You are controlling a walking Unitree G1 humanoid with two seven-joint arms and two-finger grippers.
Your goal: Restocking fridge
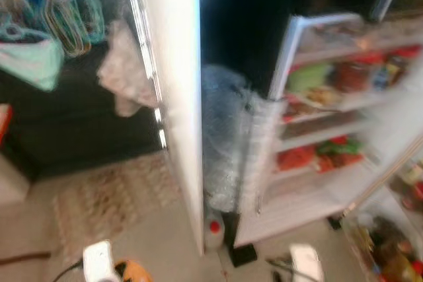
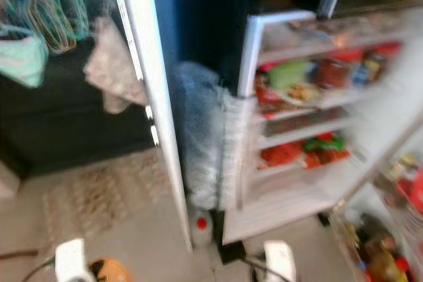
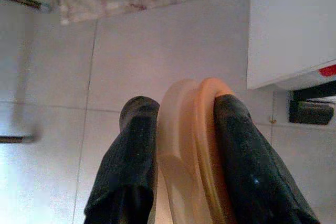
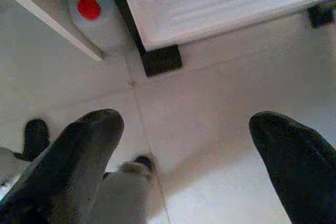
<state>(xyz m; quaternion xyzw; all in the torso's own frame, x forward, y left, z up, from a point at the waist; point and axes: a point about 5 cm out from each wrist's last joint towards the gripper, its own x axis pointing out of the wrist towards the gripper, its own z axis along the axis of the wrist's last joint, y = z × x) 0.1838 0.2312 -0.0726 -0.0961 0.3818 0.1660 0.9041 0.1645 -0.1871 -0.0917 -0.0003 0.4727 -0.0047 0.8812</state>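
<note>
Fridge shelves [image 1: 330, 107] — contents blurred

You see the open fridge [image 1: 330, 183] on your right, food [image 1: 310, 156] on its shelves. A bottle [image 1: 213, 232] stands on the floor [image 1: 158, 242] by its foot. A rug [image 1: 106, 196] lies left.

Fridge [image 1: 317, 183]: white, door open, interior shelves exposed. Shelves carry blurred red, green and dark items; individual products cannot be identified. Orange object [image 3: 197, 150]: smooth, rounded, pale orange, held edge-on between two black fingers [image 3: 131, 161] above the tiled floor, near the fridge's lower corner.
</note>
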